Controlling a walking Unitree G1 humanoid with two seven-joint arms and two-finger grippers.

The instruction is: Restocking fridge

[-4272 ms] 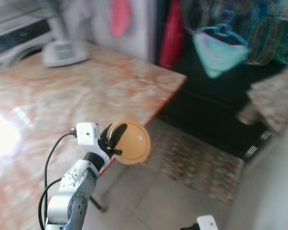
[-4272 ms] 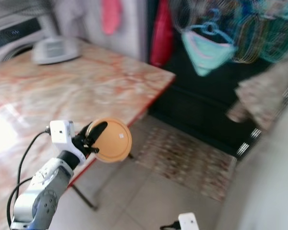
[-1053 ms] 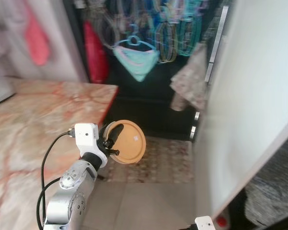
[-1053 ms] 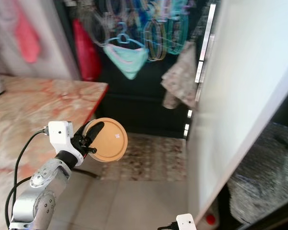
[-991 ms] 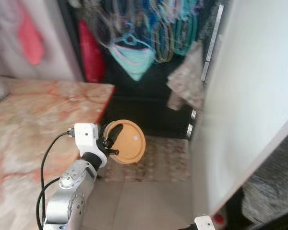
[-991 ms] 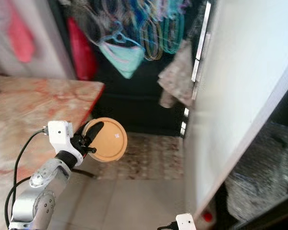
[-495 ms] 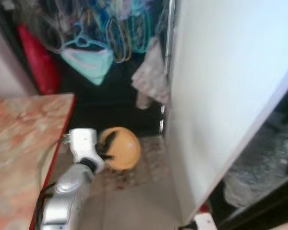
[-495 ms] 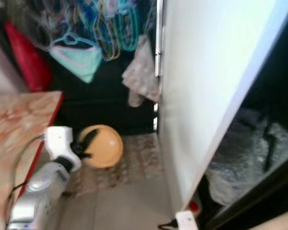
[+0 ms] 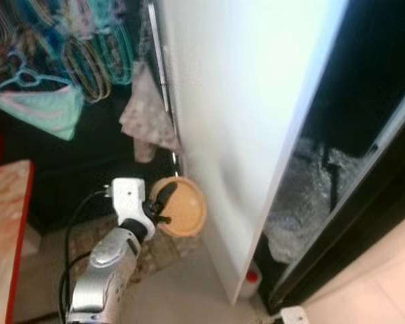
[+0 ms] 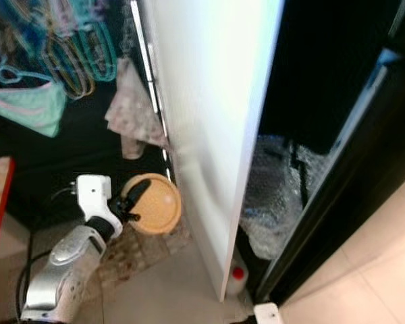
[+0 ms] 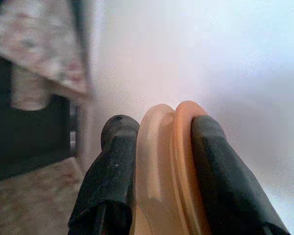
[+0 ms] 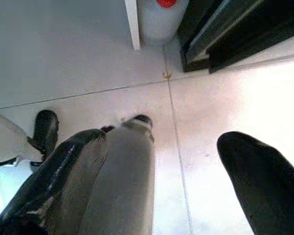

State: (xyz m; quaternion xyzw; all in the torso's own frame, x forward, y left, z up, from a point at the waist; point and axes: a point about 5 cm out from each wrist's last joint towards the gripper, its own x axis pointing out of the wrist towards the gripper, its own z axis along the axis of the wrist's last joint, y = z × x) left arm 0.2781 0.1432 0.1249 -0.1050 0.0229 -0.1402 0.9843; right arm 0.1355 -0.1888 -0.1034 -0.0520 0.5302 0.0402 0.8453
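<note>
The white door (image 9: 236,115) is standing open, taking up the upper middle of the frame and running down to the tiled floor (image 10: 189,290). To the right of it, a dark gap is showing, with a crinkled clear plastic bag (image 10: 273,192) sitting low in the right centre. At the upper left, coloured hangers (image 9: 88,61) and a pale green garment (image 9: 44,111) are hanging against a dark background, and a patterned cloth (image 9: 148,118) is dangling just beside the door's edge. A sliver of the marble counter (image 9: 3,236) with its red rim is showing at the lower left edge. A patterned mat (image 10: 131,256) is lying on the floor at the lower centre-left. A white bottle with a red cap (image 10: 235,277) is standing on the floor at the foot of the door.

The silver left arm (image 9: 104,270) is reaching up from the lower left, and the left end effector (image 9: 160,206) is clamping the round orange lidded container between its two black fingers (image 11: 112,171), holding it on edge just beside the face of the door, left of centre. In the left wrist view the container's rim is sitting tight between both fingers.

The right end effector (image 12: 157,176) is hanging low over the pale floor tiles with its fingers spread apart and nothing between them.
</note>
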